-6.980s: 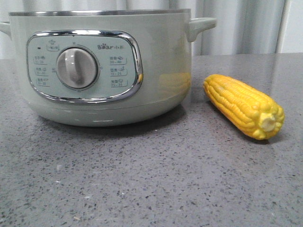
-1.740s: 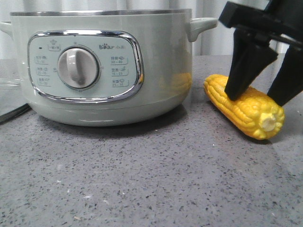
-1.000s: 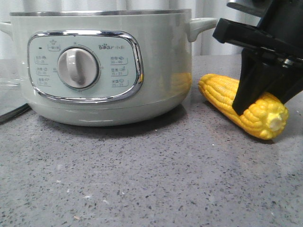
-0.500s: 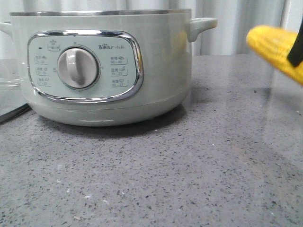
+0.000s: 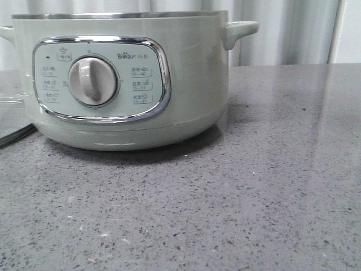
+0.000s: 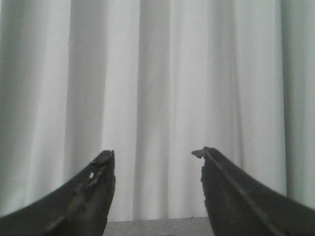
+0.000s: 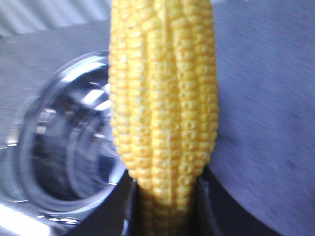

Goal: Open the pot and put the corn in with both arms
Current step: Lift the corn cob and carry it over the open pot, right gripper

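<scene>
The pot (image 5: 121, 79) stands on the grey table at the left of the front view, its dial facing me. Neither the corn nor any gripper shows in that view. In the right wrist view my right gripper (image 7: 165, 211) is shut on the corn (image 7: 165, 98), a yellow cob held lengthwise between the dark fingers (image 7: 120, 211). Beside and below the cob is the pot's open, shiny steel inside (image 7: 64, 147). In the left wrist view my left gripper (image 6: 156, 157) is open and empty, up in the air and facing the pale curtain.
A clear glass lid with a dark edge (image 5: 10, 116) lies on the table at the pot's left, cut off by the frame. A pale curtain (image 5: 282, 31) hangs behind the table. The pot's side handle (image 5: 240, 31) sticks out to the right.
My right gripper closed on the corn beside the pot, lifted it up and to the right, and has left the front view with it. The pot has not moved.
</scene>
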You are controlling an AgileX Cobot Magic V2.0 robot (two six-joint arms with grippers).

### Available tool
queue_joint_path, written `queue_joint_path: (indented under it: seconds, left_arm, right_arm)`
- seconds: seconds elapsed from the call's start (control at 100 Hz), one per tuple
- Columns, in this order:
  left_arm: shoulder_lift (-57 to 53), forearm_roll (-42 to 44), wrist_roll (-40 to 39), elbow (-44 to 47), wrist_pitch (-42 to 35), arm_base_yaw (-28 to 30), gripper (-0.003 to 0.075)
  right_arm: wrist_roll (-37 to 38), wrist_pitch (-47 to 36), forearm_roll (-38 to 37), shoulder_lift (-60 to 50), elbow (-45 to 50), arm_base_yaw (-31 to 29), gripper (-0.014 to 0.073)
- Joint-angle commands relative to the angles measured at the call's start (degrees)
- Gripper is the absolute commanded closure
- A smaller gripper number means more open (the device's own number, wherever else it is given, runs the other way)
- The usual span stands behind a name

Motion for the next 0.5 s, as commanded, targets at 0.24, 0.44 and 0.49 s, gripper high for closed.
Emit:
queue_joint_path:
  seconds: [0.24, 0.44, 0.49]
  left_arm:
    - [0.19, -0.26, -0.38, -1.84, -4.39, -0.41, 0.0373]
    - [0.19, -0.26, -0.38, -1.84, -4.39, -0.41, 0.0373]
    - [0.19, -0.26, -0.38, -1.84, -4.39, -0.41, 0.0373]
  right_arm:
    - [-13.50, -9.18, 9.07, 10.15, -9.12, 12.56, 0.0667]
    - [-13.50, -9.27, 9.07, 19.06, -13.68, 16.04, 0.0664]
    - [-13.50, -8.81, 9.07, 21.02, -14.60, 16.20, 0.0644]
